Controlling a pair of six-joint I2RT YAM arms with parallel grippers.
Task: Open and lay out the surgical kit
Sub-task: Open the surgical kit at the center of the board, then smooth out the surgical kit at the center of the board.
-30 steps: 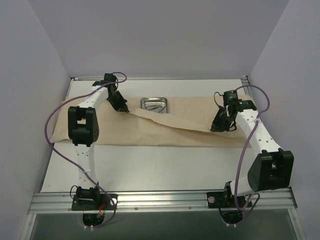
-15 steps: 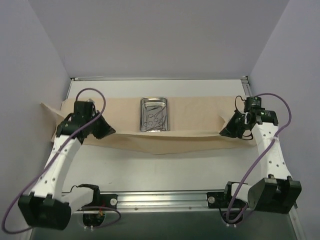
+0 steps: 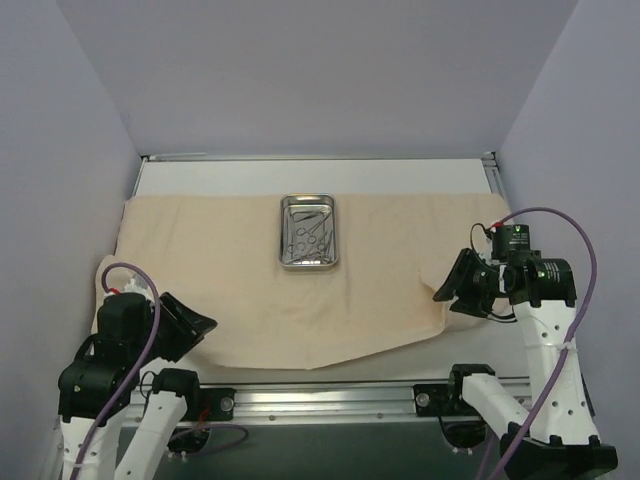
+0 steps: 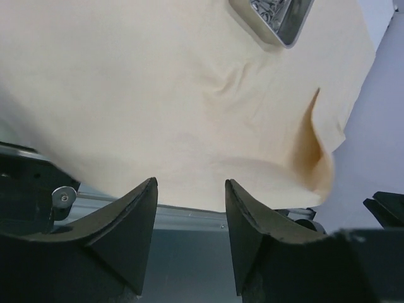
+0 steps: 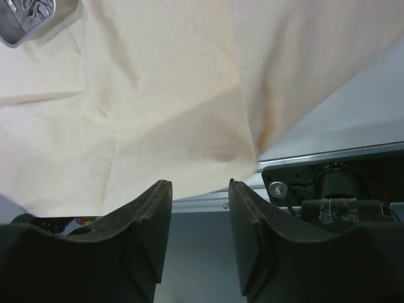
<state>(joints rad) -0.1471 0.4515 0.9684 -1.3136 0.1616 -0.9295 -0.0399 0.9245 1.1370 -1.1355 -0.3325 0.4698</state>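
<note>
Small shiny rectangular steel tray (image 3: 283,235) sits far-middle on the big beige cloth sheet (image 3: 400,270), which is spread across the white worktop (image 3: 300,172). Inside the tray there's a jumble of slim ring-handled metal instruments (image 3: 308,233), too small to count. My left end effector (image 4: 189,189) and right end effector (image 5: 201,189) are by the cloth's near corners, fingers apart, gripping nothing.

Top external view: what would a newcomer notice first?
The big beige cloth wrap lies spread across the table, with the shiny steel tray of instruments at its far middle. The left gripper and right gripper hover open and empty by its near corners.
</note>
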